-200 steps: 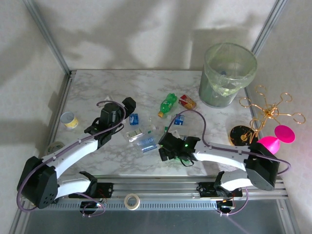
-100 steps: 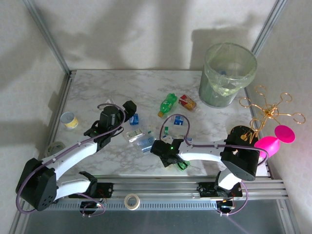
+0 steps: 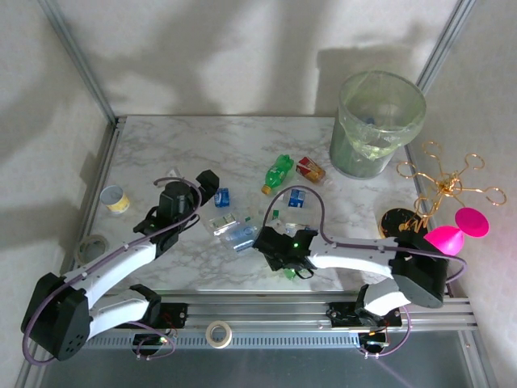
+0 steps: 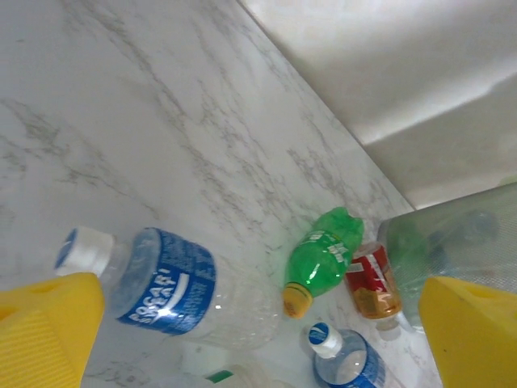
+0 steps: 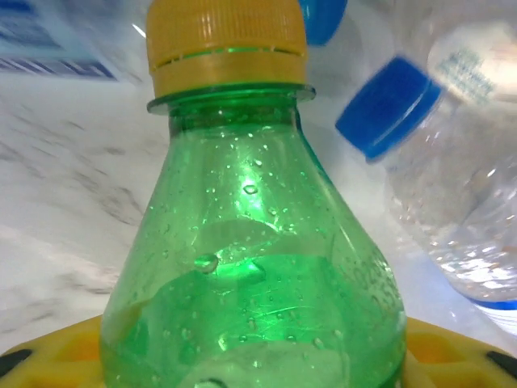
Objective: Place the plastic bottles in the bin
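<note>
1. Marble tabletop (image 3: 161, 145) carries scattered plastic bottles (image 3: 234, 230); the bin (image 3: 355, 153) stands far right.
2. Right gripper (image 3: 276, 257) pinches a green bottle (image 5: 258, 267), likely for binning.
3. Left gripper (image 4: 258, 327) hovers spread over a blue-labelled bottle (image 4: 161, 283), apparently the next pick.

Left end effector (image 3: 208, 179) wide open, right end effector (image 3: 266, 242) clamped — low

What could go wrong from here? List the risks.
The right gripper pinches the rounded green bottle; it may squirt out.
The blue-capped clear bottle lies beside it and may get knocked on lifting.
The tall bin stands at the far corner; a low carry may hit its rim.
</note>
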`<state>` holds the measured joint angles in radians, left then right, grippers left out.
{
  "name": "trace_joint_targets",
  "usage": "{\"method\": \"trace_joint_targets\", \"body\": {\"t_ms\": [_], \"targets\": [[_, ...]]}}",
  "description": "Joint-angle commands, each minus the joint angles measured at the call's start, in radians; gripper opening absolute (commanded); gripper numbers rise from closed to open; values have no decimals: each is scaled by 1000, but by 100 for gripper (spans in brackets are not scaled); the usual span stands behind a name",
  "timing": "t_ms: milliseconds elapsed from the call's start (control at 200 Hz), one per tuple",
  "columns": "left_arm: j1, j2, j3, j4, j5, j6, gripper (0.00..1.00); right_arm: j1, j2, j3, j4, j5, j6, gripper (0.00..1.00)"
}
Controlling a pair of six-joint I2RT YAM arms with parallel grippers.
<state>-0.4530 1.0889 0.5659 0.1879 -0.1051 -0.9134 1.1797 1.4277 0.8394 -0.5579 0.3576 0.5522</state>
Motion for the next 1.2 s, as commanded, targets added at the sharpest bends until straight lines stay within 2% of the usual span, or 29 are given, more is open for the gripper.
{"method": "trace_joint_targets", "body": {"t_ms": [0, 175, 366, 511, 726, 1016, 1197], "targets": [[19, -32, -40, 38, -25, -9, 100, -28, -83, 23, 56, -37, -56, 43], [49, -59, -87, 56, -9, -8, 100, -171, -194, 83, 141, -146, -146, 42], [94, -71, -121, 68, 33, 18, 100, -377, -210, 285, 158, -167, -199, 43], [106, -73, -109, 52, 46, 60, 100, -538, -176, 452, 197, -171, -218, 41], [109, -110, -164, 81, 15, 66, 100, -719, -113, 638, 321, -85, -235, 39], [110, -189, -230, 93, 87, 76, 100, -984, -11, 704, 520, -66, -147, 40], [111, -244, -267, 91, 105, 86, 100, -1077, 78, 723, 561, -72, -101, 39]]}}
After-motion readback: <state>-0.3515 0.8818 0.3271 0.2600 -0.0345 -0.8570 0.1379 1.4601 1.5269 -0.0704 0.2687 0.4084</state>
